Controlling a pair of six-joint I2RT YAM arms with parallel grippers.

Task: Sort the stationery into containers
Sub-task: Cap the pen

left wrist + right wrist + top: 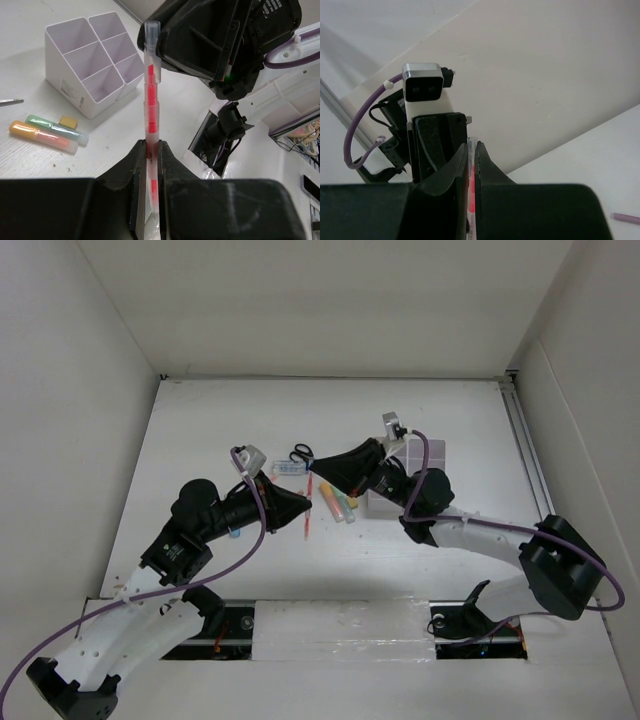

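Observation:
A thin red pen point(151, 100) with a clear body hangs in the air between both arms. My left gripper point(151, 150) is shut on its lower part. The pen's far end reaches my right gripper point(472, 147), which is shut on it too, with a strip of red point(471, 175) showing between the jaws. In the top view the two grippers, left point(308, 502) and right point(320, 476), are close together but apart over the middle of the table. The white six-compartment organiser point(75, 95) stands beyond them, mostly hidden by the right arm in the top view point(425, 452).
Orange point(30, 132) and green point(55, 129) highlighters and a small yellow block point(67, 120) lie to the left of the organiser. Black-handled scissors point(301, 453) and a white blue-capped tube point(288, 469) lie behind the grippers.

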